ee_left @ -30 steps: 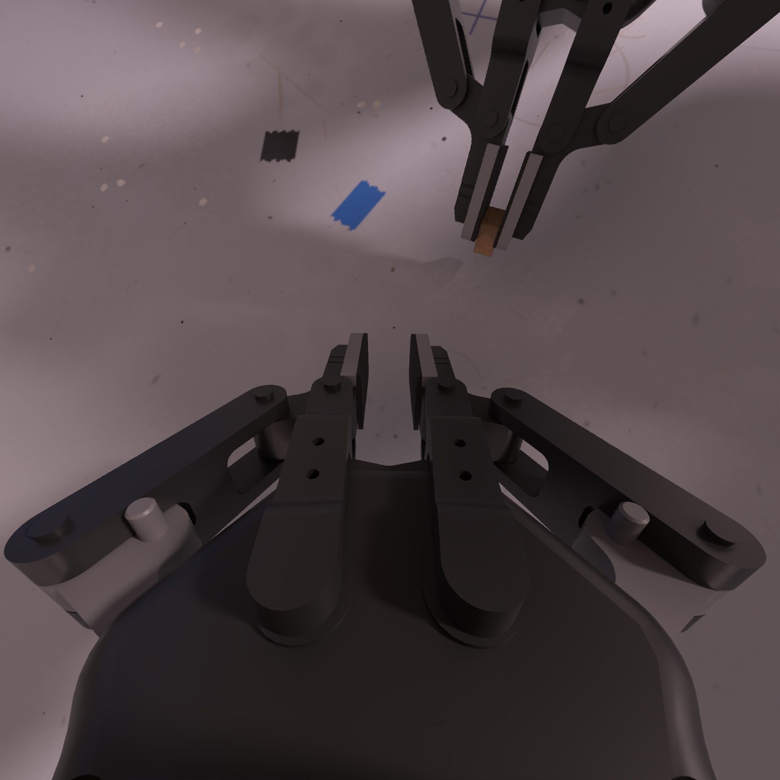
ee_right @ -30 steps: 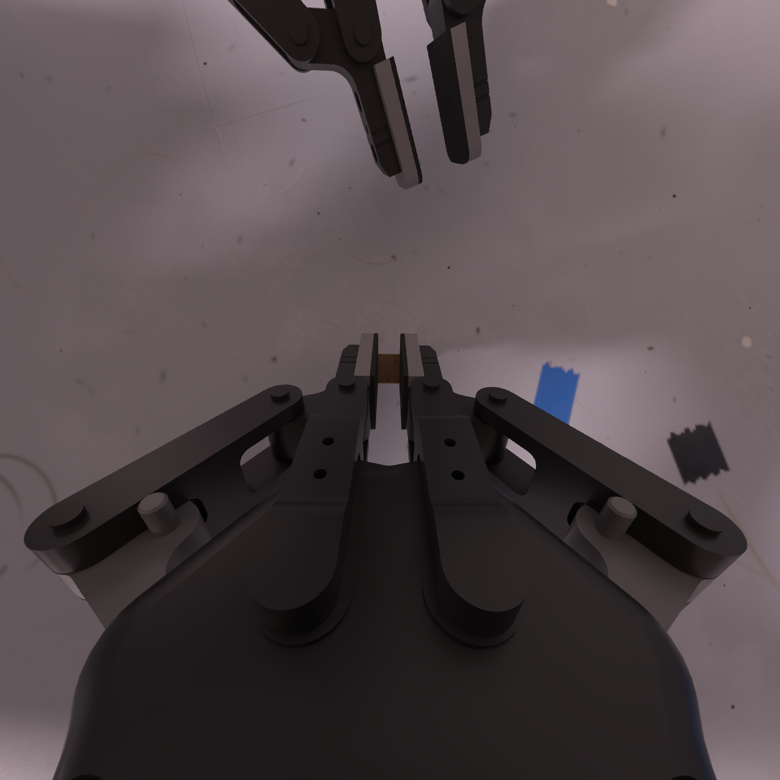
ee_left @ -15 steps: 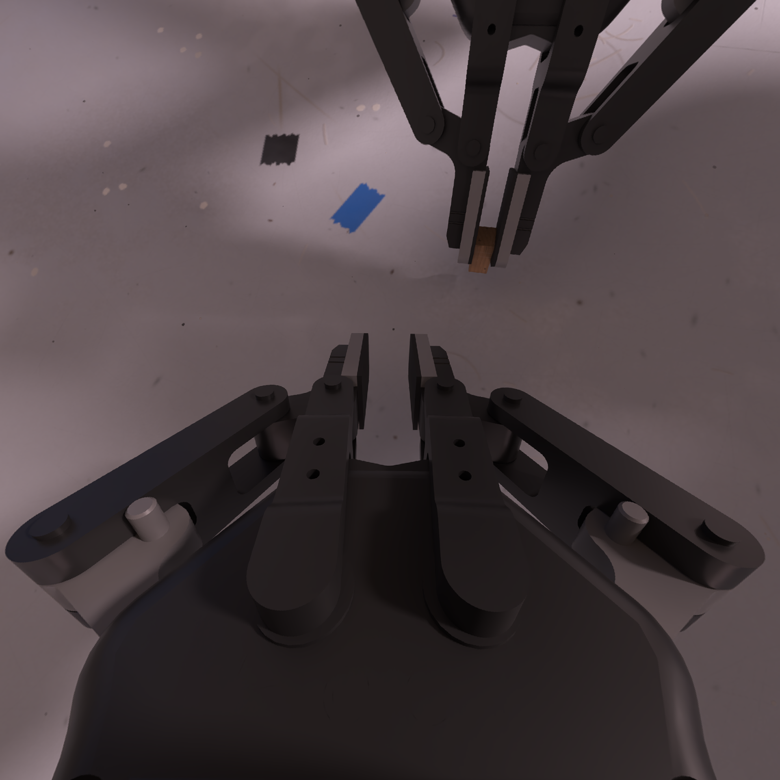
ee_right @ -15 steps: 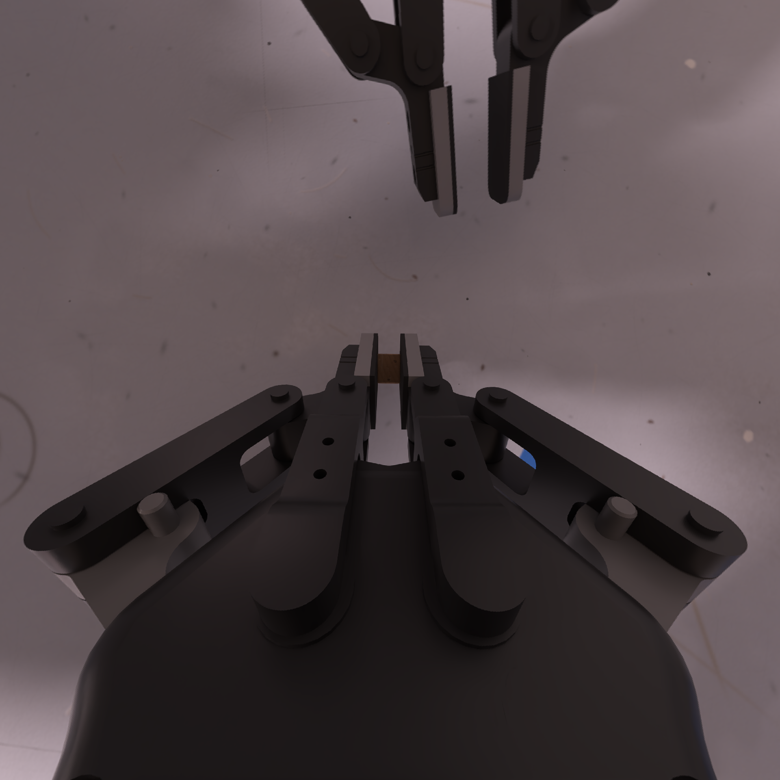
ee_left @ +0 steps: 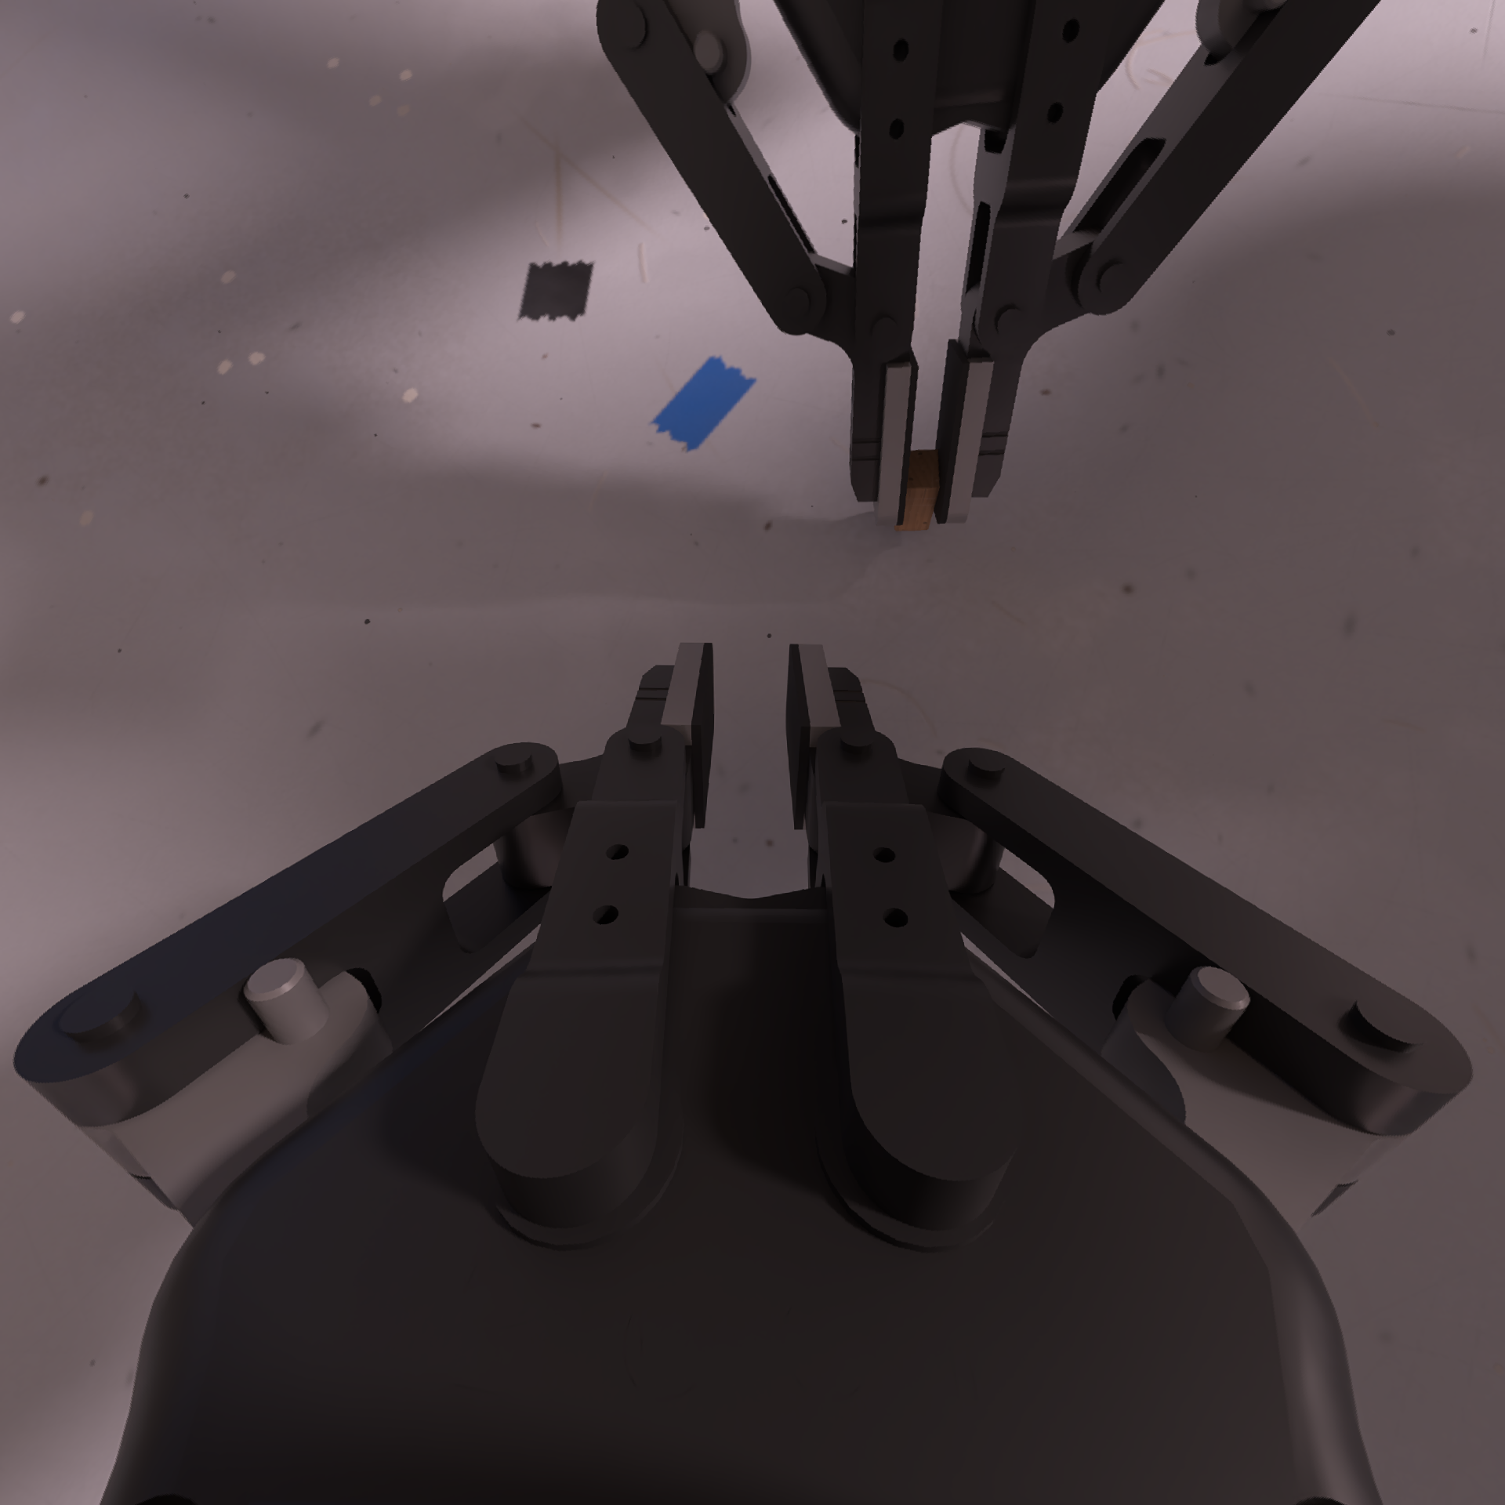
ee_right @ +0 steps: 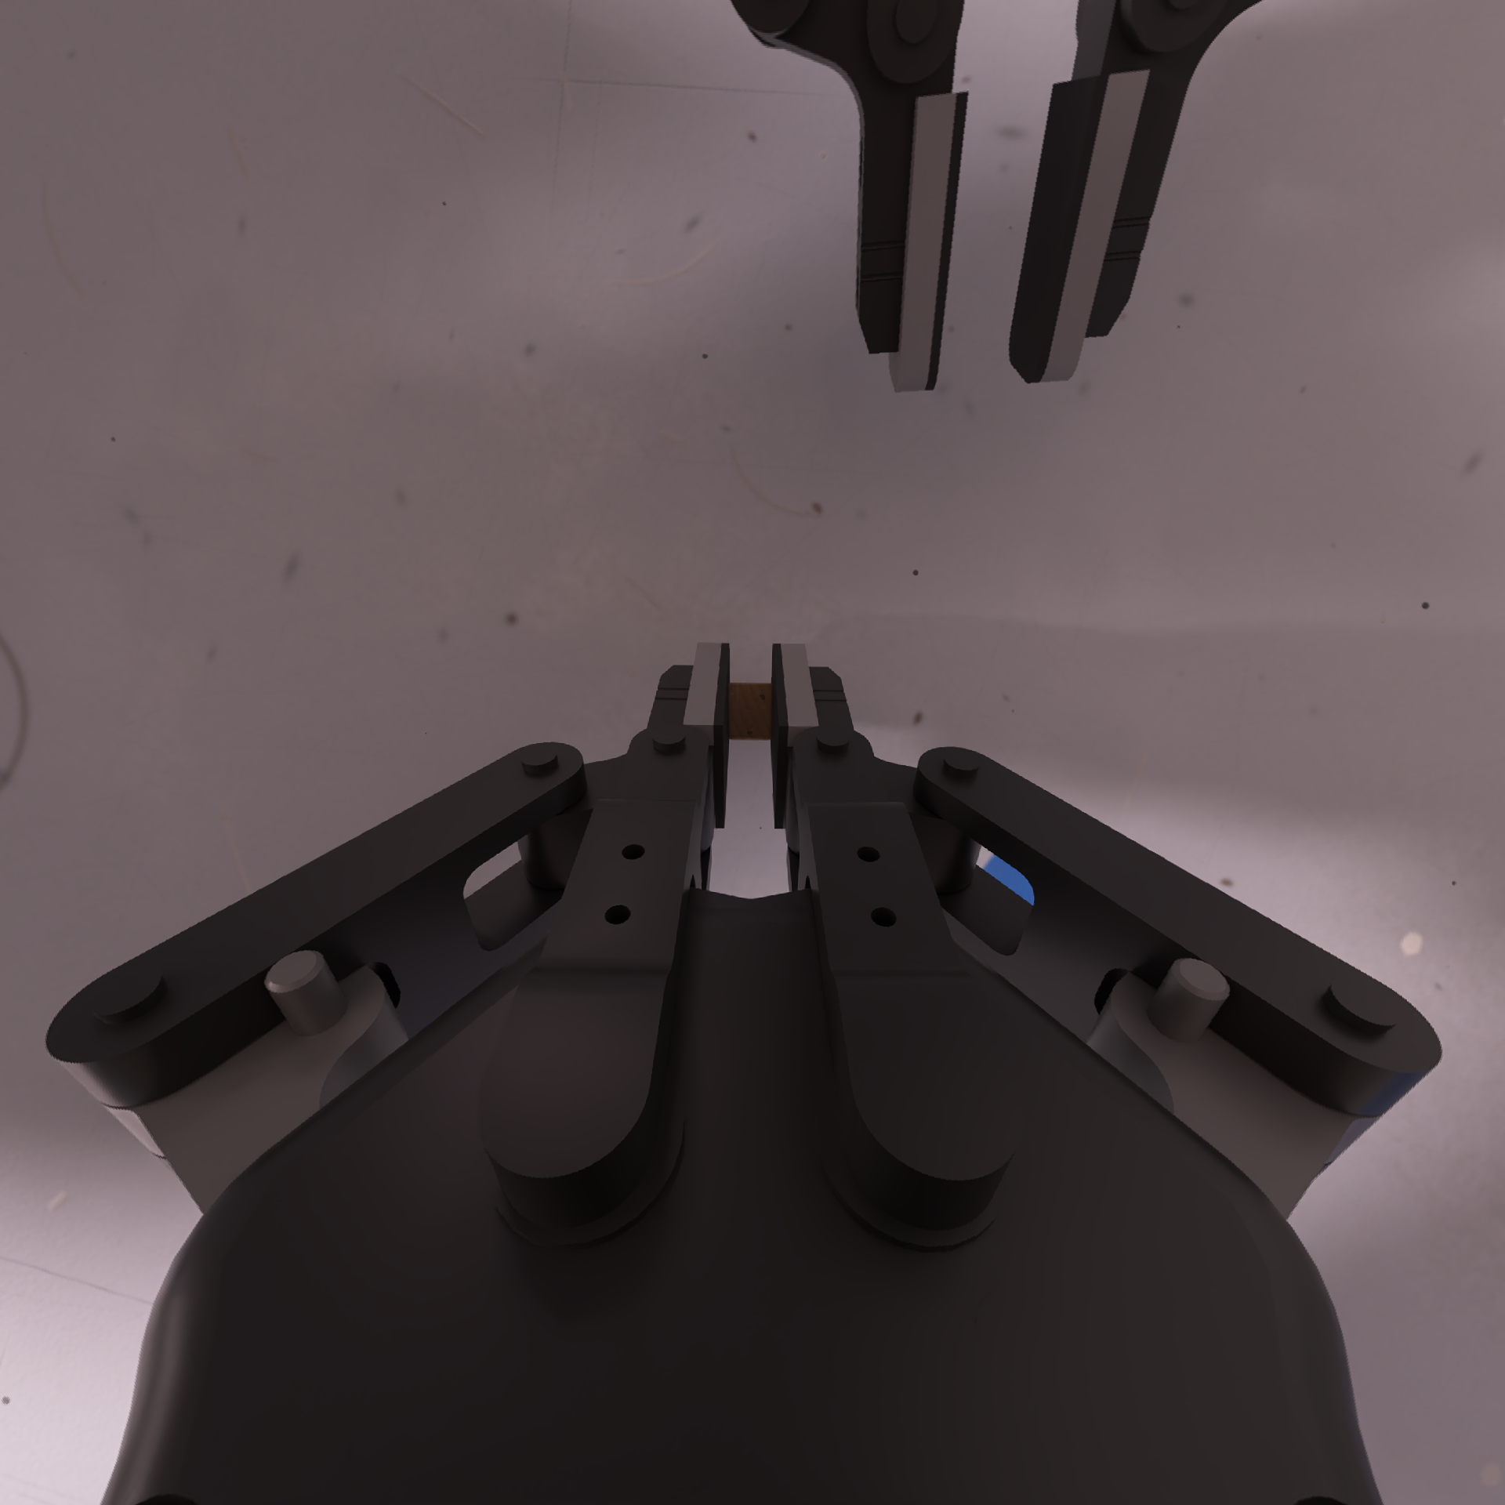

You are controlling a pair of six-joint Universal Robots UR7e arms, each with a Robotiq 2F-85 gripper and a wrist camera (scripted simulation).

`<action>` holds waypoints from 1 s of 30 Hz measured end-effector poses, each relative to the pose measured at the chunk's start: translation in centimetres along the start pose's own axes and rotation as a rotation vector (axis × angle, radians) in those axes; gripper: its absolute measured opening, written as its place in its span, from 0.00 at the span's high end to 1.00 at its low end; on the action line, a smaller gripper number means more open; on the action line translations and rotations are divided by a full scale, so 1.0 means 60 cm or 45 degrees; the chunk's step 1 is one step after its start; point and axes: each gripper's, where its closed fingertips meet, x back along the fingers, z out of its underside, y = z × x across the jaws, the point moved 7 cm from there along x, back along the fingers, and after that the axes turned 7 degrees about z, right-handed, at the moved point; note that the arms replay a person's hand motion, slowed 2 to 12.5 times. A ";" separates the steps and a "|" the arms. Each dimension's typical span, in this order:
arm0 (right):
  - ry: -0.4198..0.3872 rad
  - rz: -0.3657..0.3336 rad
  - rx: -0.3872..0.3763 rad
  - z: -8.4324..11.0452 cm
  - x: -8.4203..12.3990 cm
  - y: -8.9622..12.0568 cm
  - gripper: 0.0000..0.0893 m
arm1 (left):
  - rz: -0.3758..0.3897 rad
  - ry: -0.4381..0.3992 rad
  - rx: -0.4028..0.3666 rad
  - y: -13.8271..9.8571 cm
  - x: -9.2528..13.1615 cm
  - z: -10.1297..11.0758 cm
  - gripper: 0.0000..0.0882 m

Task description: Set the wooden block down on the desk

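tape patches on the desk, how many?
2. A blue tape patch lies left of the right hand, which holds the wooden block. A black tape patch lies farther up-left. The hands hide part of the desk, so more may be hidden.

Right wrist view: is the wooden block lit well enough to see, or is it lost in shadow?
Right wrist view: the wooden block is dim but readable between the right tool's pale pads. Left wrist view: the block catches more light, and broad soft shadow bands cross the desk.
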 end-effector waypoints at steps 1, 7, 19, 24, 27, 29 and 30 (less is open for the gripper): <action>0.003 -0.008 0.006 0.000 -0.001 -0.001 0.90 | -0.001 -0.002 0.002 0.000 0.000 0.000 0.82; 0.016 -0.041 0.031 0.000 -0.007 -0.004 0.90 | -0.012 -0.012 0.015 0.003 0.002 0.000 0.84; 0.000 -0.054 0.034 -0.001 -0.009 -0.004 0.90 | -0.019 -0.018 0.035 0.005 0.002 0.000 0.85; -0.019 -0.039 0.004 0.002 -0.003 -0.002 0.90 | -0.019 -0.017 0.037 0.006 0.002 0.001 0.85; -0.041 -0.011 -0.021 0.004 0.006 -0.003 0.90 | -0.019 -0.018 0.036 0.005 0.002 0.001 0.85; -0.056 0.016 -0.040 0.007 0.015 -0.004 0.90 | -0.019 -0.018 0.036 0.005 0.002 0.001 0.85; -0.063 0.032 -0.050 0.009 0.020 -0.006 0.90 | -0.019 -0.019 0.036 0.005 0.002 0.001 0.85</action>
